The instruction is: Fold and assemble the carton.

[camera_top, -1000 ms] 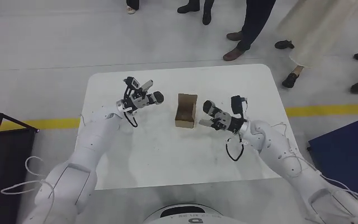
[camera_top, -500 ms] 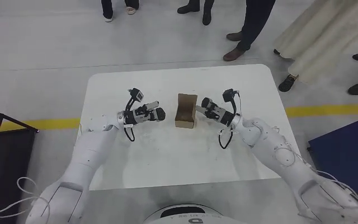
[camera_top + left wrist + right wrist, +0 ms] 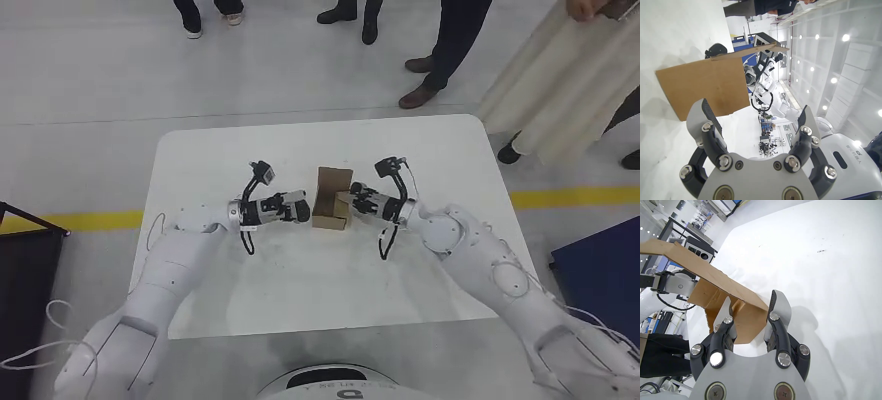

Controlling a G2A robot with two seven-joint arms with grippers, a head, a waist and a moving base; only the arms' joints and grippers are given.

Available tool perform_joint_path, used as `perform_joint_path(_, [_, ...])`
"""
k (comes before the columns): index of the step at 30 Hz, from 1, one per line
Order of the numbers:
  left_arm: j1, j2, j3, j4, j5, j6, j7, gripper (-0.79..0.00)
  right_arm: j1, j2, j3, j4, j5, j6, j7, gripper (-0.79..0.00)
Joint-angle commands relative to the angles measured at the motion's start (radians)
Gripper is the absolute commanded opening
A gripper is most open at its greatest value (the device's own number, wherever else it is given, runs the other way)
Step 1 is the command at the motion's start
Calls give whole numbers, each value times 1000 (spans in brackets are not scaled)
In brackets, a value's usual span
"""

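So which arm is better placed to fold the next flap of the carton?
Probably right. The right gripper has its open fingers on either side of a flap of the carton, while the left gripper is open, facing a side wall and holding nothing.

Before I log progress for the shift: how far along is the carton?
Done: the carton stands on the table, opened out into a box shape. In hand: the right jaws straddle one corner of it, open, not yet clamped; the left jaws, open, sit close beside the opposite side. Left: one flap sticks up unfolded and the top is open, so the closing folds remain.
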Motion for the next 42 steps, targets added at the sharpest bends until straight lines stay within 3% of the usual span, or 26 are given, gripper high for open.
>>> perform_joint_path(1, [-2, 0, 6, 1, -3, -1, 1, 0, -13, 3, 10, -34, -11, 32, 16, -403])
perform_joint_path(7, [-6, 5, 13, -1, -13, -7, 7, 0, -57, 17, 50, -153, -67, 155, 53, -413])
perform_joint_path(10, [-6, 9, 15, -2, -16, -13, 13, 0, -92, 27, 82, -217, -90, 188, 53, -363])
perform_joint_path(18, [-7, 15, 28, 1, -17, -29, 29, 0, -193, 56, 164, -343, -123, 223, 123, -456])
perform_joint_path(25, [-11, 17, 44, 2, -24, -33, 33, 0, -204, 53, 170, -350, -105, 222, 161, -502])
perform_joint_path(34, [-11, 23, 60, -9, -35, -39, 39, 0, -164, 31, 135, -326, -113, 238, 163, -468])
perform_joint_path(42, [-1, 33, 67, -32, -48, -38, 38, 0, -134, 15, 109, -301, -166, 297, 179, -511])
